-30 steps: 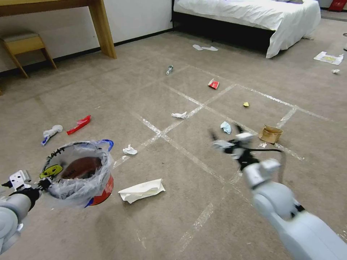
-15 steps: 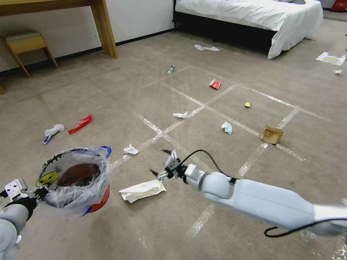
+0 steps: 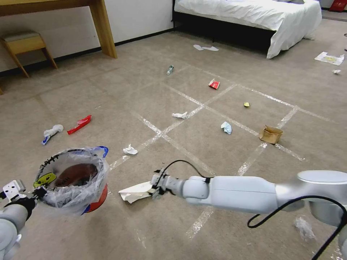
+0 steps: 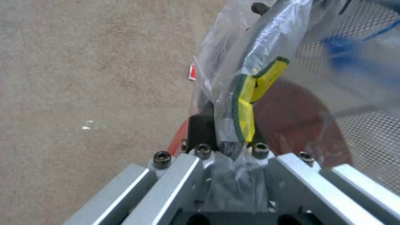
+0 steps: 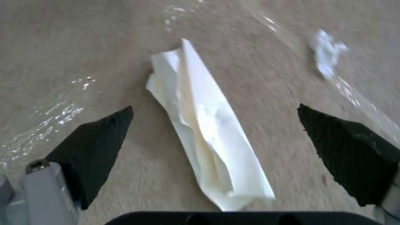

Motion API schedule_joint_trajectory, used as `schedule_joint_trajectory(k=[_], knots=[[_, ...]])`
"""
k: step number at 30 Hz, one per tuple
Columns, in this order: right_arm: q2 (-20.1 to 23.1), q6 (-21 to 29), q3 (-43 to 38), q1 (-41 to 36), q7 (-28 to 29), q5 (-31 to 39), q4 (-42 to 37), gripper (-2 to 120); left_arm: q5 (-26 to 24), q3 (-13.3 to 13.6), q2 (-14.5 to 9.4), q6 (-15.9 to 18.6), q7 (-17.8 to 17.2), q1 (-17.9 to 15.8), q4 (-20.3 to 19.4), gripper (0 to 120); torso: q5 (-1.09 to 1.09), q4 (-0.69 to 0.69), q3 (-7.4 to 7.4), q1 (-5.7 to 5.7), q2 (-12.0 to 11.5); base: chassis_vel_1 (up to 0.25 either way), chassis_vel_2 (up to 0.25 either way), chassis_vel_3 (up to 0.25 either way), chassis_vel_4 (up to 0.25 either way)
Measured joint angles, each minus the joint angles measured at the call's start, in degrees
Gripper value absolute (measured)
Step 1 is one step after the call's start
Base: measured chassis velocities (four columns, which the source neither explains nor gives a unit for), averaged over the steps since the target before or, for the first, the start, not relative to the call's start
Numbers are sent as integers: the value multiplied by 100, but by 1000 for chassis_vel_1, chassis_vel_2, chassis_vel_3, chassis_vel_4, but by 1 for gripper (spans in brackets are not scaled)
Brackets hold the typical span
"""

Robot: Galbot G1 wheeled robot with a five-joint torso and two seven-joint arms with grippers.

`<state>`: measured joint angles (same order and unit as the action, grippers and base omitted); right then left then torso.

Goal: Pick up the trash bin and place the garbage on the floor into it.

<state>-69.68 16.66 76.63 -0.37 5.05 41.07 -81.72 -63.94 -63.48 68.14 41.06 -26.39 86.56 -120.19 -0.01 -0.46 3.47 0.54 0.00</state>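
Note:
My left gripper (image 3: 34, 193) is shut on the rim of the red trash bin (image 3: 74, 180), holding it off the floor at the lower left. The left wrist view shows the same gripper (image 4: 227, 131) clamping the trash bin (image 4: 292, 118) rim and its clear bag. My right gripper (image 3: 156, 186) is low over a folded white paper sheet (image 3: 135, 191). It stands open in the right wrist view (image 5: 214, 107), one black finger (image 5: 96, 140) on each side of the sheet (image 5: 208, 134). A crumpled tissue (image 3: 129, 150) lies just beyond.
Litter is scattered on the carpet: a tissue (image 3: 179, 115), a blue mask (image 3: 226, 127), a brown paper bag (image 3: 270, 134), red wrappers (image 3: 79, 124) (image 3: 214, 84) and a small bottle (image 3: 169, 69). A bed (image 3: 253, 14), a table leg (image 3: 103, 29) and a stool (image 3: 23, 45) line the far side.
My right arm swung from the right across to the left and came down over the white paper sheet. The held bin drifted slightly left and lower.

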Motion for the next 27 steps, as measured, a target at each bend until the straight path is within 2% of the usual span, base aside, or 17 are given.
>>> schedule_joint_trajectory(k=[4,8,10,11,14,27], knots=[[-374,-27,136,43,-395,-407,448,100,7,19,27,-5,1,-29,20,0,0,-1,0,0,0,0,0,0,0],[-541,-88,160,23,-575,-633,803,100,32,30,61,-13,2,-39,44,0,-1,-1,0,0,0,0,0,0,0],[-768,-287,151,-96,-825,-958,1412,100,66,33,111,-19,13,-42,63,0,0,-1,0,0,0,0,0,0,0],[-768,-287,151,-96,-825,-958,1412,100,66,33,111,-19,13,-42,63,0,0,-1,0,0,0,0,0,0,0],[-1013,-574,120,-263,-1083,-1267,2092,100,74,6,124,-25,19,-20,59,0,0,-2,0,0,0,0,0,0,0],[-1587,-978,165,-580,-1289,-1521,2991,100,71,-60,174,-62,28,18,40,0,0,-1,0,0,0,0,0,0,0]])
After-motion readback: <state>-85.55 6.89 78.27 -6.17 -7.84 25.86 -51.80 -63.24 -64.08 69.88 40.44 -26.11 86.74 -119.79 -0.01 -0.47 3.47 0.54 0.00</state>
